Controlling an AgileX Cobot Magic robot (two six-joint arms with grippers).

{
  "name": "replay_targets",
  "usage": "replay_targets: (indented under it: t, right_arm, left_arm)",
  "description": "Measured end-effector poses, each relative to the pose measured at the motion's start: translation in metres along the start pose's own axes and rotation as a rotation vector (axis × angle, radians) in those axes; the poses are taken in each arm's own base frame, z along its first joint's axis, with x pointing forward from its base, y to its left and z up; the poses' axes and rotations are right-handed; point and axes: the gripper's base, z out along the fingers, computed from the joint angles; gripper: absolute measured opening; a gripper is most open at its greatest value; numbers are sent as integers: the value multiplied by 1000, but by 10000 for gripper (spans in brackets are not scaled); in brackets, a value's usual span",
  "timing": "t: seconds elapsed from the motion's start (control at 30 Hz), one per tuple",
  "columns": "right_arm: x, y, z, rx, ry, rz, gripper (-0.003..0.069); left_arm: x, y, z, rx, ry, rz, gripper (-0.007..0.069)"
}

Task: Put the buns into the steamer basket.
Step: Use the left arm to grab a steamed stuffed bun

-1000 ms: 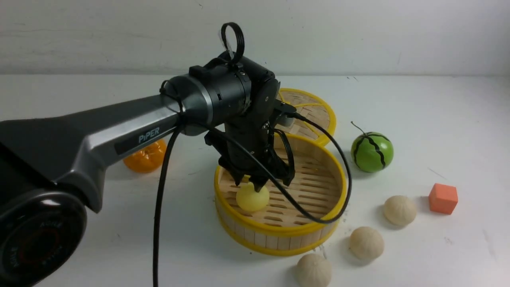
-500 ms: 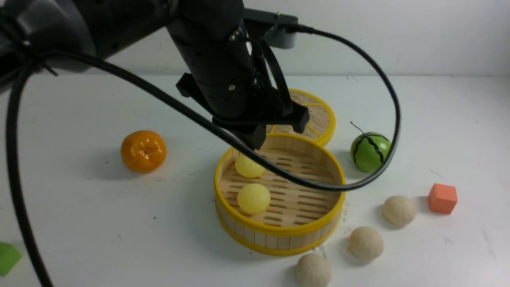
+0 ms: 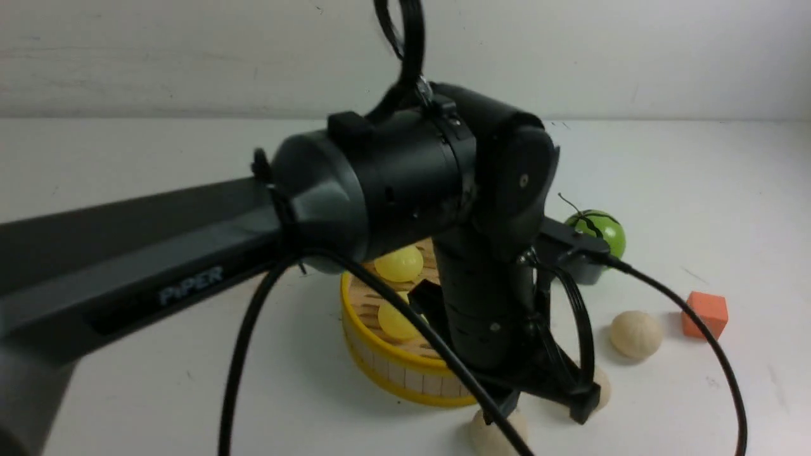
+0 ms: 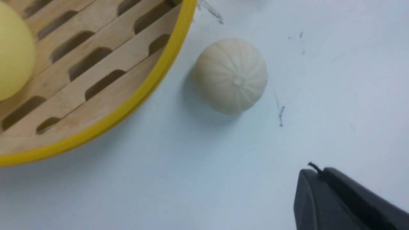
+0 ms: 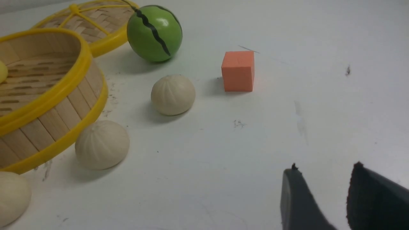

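Two smooth yellow buns (image 3: 398,263) sit in the slatted, yellow-rimmed basket (image 3: 393,373), frame centre; three pleated cream buns (image 3: 635,334) lie on the surface (image 5: 319,95), lower right; left tool (image 3: 542,408): state unclear; right tool (image 5: 332,198) apart, empty.

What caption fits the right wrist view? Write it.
Three pleated buns lie outside the steamer basket, near a watermelon ball and orange cube.

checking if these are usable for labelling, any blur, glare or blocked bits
Front view: the left arm looms close and slightly soft, hiding most of the steamer basket. Left wrist view: the pleated bun is sharp, with a soft-edged shadow beside it. Right wrist view: a glare spot sits on the watermelon ball; the right gripper at the frame's corner is dark, showing little detail.
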Motion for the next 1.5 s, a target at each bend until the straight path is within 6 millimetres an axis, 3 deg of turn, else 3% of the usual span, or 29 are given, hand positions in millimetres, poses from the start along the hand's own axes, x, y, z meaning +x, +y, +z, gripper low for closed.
replay_targets:
  t: [0.2,0.4,0.9,1.23,1.5]
  right_arm:
    - [0,0,0,0,0,0,239]
    - [0,0,0,0,0,0,239]
    - [0,0,0,0,0,1,239]
    - [0,0,0,0,0,2,239]
    - [0,0,0,0,0,2,239]
  left_arm:
    - [-9,6,39,-26,24,35,226]
    - [-15,10,48,-68,-29,19,335]
    - [-21,16,72,-106,-43,8,344]
    - [-20,16,71,-108,-33,7,294]
    - [-16,14,57,-99,-20,-4,272]
